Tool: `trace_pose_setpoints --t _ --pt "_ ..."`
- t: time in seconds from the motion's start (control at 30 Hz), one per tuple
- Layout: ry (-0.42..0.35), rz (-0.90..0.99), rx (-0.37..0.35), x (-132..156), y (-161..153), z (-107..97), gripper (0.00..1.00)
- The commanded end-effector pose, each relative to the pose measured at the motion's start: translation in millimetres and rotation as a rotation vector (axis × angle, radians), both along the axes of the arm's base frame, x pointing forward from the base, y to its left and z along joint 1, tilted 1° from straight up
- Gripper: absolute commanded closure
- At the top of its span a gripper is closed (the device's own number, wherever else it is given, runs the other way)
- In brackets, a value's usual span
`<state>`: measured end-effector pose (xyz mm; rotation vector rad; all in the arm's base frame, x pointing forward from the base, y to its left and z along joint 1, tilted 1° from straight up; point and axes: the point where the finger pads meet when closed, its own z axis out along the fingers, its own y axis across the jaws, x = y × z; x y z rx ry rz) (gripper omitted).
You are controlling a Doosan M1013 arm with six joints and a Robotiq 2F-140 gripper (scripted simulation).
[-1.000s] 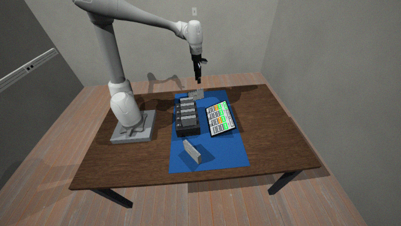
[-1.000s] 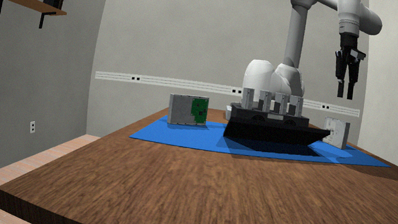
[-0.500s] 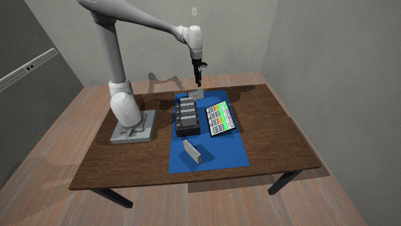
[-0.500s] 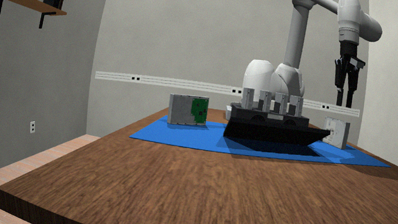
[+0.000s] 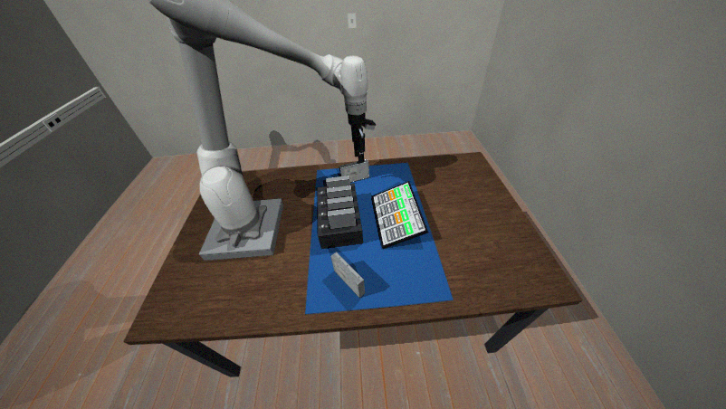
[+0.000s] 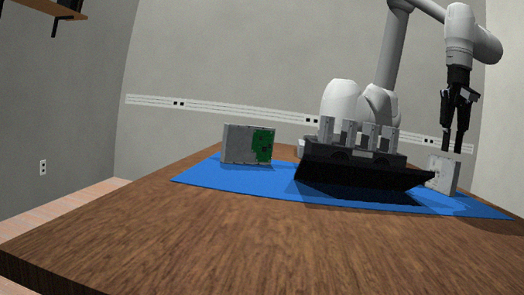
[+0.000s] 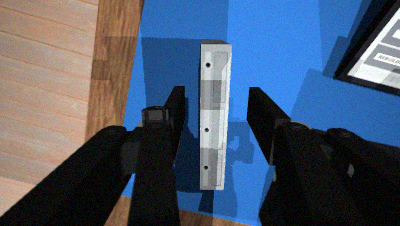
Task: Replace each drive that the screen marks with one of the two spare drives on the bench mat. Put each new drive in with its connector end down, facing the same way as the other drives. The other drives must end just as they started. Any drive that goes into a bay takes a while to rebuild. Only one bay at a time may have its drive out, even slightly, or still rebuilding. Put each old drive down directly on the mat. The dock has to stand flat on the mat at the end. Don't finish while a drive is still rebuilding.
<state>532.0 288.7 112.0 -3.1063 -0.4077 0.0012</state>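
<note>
The grey, slab-shaped metal drive (image 5: 355, 171) (image 6: 442, 173) (image 7: 215, 117) is seen upright at upper centre from above, its long axis running between the parted, empty fingers of the black two-finger gripper (image 5: 360, 156) (image 6: 451, 148) (image 7: 216, 103). Four drives are held in the black box-shaped dock (image 5: 341, 238) (image 6: 394, 160).

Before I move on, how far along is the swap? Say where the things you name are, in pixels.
Nothing looks swapped: four drives (image 5: 342, 218) (image 6: 369, 135) stand in the dock (image 5: 340, 238) (image 6: 398, 160), and two orange marks show on the screen (image 5: 401, 234). Right now the open claw (image 5: 360, 158) (image 6: 451, 149) (image 7: 216, 103) hovers over one spare (image 5: 356, 171) (image 6: 442, 173) (image 7: 214, 120); the other (image 5: 348, 274) (image 6: 247, 144) stands on the mat (image 5: 406, 284) (image 6: 204, 175). Both replacements remain.
</note>
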Motion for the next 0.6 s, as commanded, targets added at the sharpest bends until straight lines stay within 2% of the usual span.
trace_pose_setpoints --t 0.0,0.57 --pt "-0.001 0.000 0.001 0.4 0.3 -3.5 0.60" --pt "-0.001 0.000 0.001 0.4 0.4 -11.3 0.60"
